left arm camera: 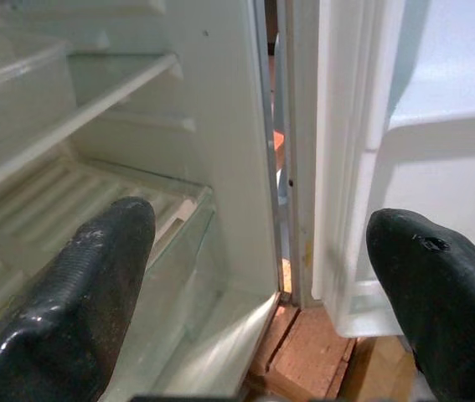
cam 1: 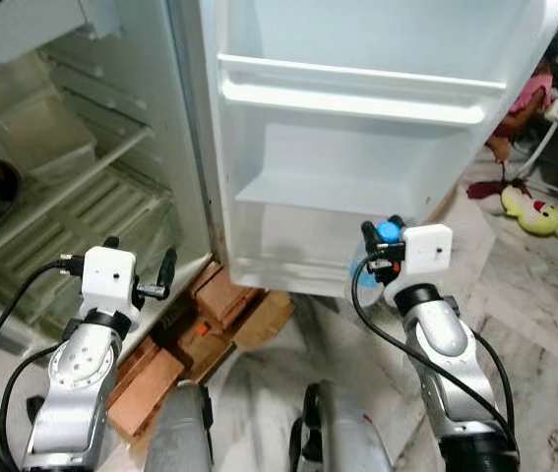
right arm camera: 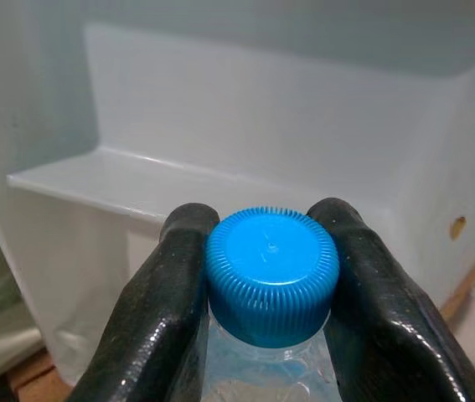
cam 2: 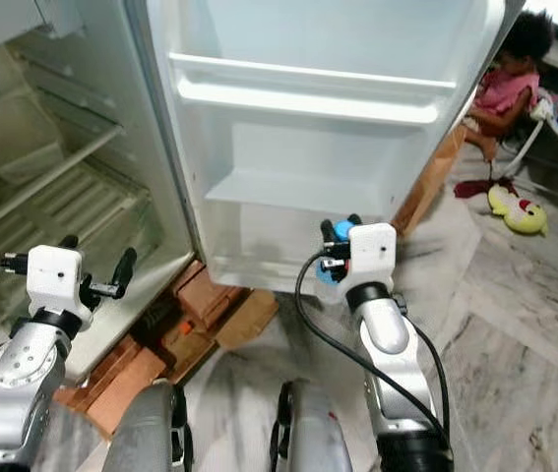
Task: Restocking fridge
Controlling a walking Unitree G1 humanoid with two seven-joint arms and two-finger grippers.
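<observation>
Left tool [cam 1: 141, 265] hangs idle, fingers [left arm camera: 78, 293] spread wide with nothing between them, aimed at the hinge seam; fridge interior [cam 1: 72, 187] with its wire shelf ahead and to its left, open door [cam 1: 357, 118] ahead and to its right. Brick stack [cam 1: 210, 305] on the floor under the fridge, between the two arms. Right tool [cam 1: 382, 246] is clamped on the water bottle [right arm camera: 262, 368] just under its blue cap [right arm camera: 272, 276], one finger on each side. Bottle's long axis seems to run across the fingers, cap facing up. Lower door shelf [cam 1: 328, 192] lies straight ahead of the right tool and a bit above, near, not touching. Right arm is clearly the nearer one. Judgement: next move needs a lift and push forward onto that shelf.
</observation>
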